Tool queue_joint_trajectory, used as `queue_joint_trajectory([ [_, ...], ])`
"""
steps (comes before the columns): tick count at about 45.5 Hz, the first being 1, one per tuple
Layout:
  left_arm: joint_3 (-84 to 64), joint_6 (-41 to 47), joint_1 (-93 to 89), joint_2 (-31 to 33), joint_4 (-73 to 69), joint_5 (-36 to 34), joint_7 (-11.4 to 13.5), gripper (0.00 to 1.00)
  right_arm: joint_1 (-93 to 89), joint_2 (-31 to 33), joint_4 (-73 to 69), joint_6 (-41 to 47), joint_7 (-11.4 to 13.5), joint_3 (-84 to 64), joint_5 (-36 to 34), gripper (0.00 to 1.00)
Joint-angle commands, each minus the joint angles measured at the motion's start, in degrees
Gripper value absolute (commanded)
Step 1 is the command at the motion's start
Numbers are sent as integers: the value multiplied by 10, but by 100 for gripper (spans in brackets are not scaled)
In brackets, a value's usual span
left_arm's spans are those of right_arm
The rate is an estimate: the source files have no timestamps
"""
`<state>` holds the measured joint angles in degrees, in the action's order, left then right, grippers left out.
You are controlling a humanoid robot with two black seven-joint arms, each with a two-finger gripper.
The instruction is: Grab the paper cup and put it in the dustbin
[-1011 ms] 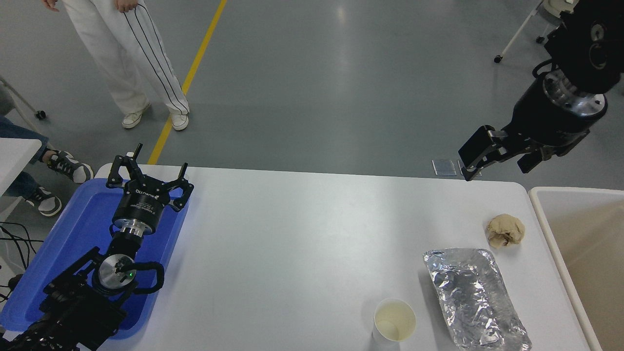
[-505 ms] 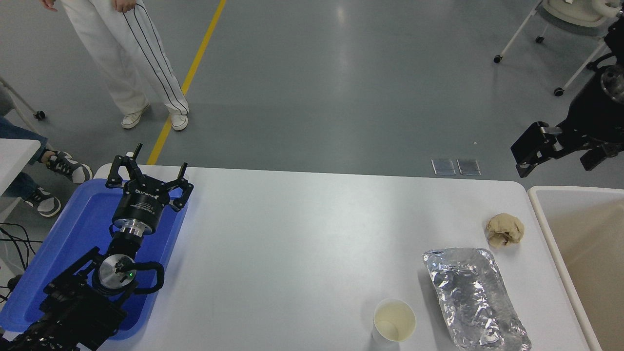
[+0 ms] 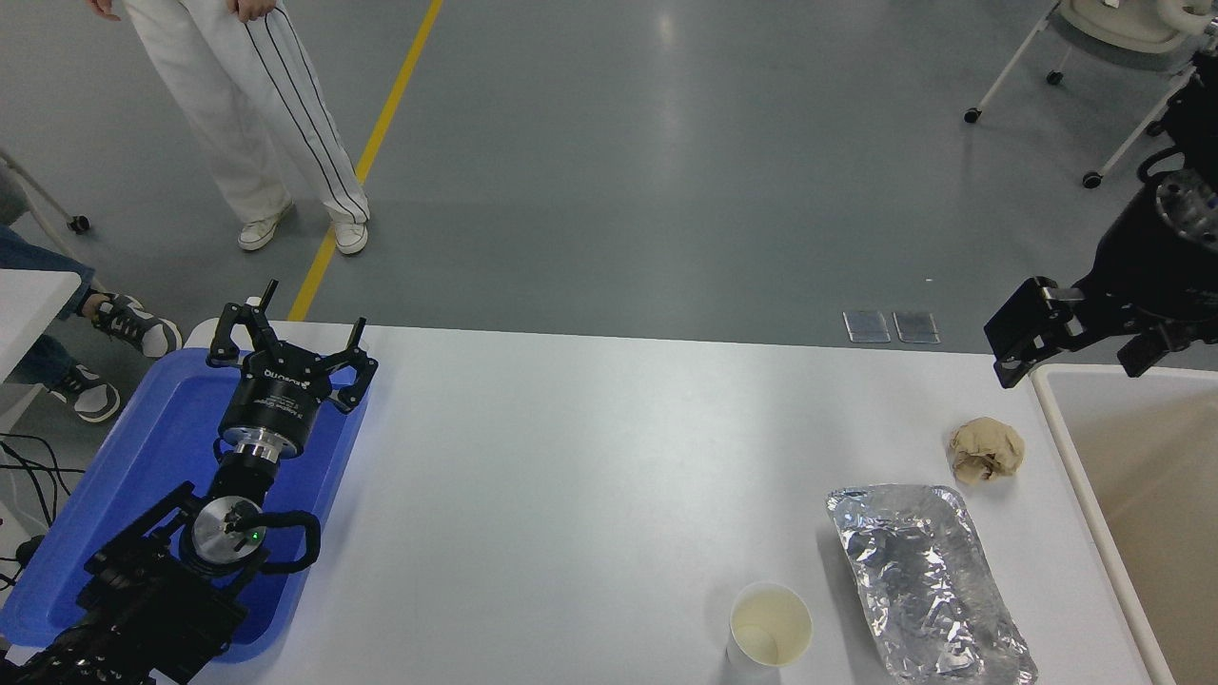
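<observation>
Grey polished floor with one yellow line [image 3: 366, 152] runs beyond a white table [image 3: 571, 476] that fills the near half of the scene. On the table sit one paper cup [image 3: 770, 624], upright at the near edge right of centre, with its pale cream inside showing; one crinkled silver foil tray [image 3: 928, 582] just right of the cup, apart from it; and one crumpled tan paper ball [image 3: 987, 450] beyond the tray, near the table's right edge. One dustbin [image 3: 1051, 404] with a thick white rim and beige inner walls stands against the table's right side. One shallow blue tray [image 3: 152, 457] lies at the table's left end.

Two black grippers show. The left gripper [image 3: 290, 347] is parked over the blue tray with its jaws spread apart and empty. The right gripper [image 3: 1075, 338] hangs above the dustbin's far left corner, well apart from the cup, jaws released and carrying nothing.

At the far left one person in white trousers [image 3: 247, 105] stands on the floor, and another person's two dark shoes [image 3: 124, 328] show by the left edge. One wheeled chair [image 3: 1113, 29] stands at the far right
</observation>
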<state>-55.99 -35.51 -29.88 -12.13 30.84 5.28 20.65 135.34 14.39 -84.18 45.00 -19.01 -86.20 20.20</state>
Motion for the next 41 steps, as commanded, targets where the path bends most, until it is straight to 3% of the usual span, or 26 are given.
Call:
queue_joint_trajectory([
  [1, 0, 0, 0, 0, 0, -1, 0, 100, -23, 0, -3, 0, 0, 26, -41, 94],
  [33, 1, 0, -1, 0, 0, -1, -1, 100, -182, -13, 0, -2, 0, 88, -55, 100],
  [41, 1, 0, -1, 0, 0, 0, -1, 100, -225, -16, 0, -90, 0, 89, -56, 95],
])
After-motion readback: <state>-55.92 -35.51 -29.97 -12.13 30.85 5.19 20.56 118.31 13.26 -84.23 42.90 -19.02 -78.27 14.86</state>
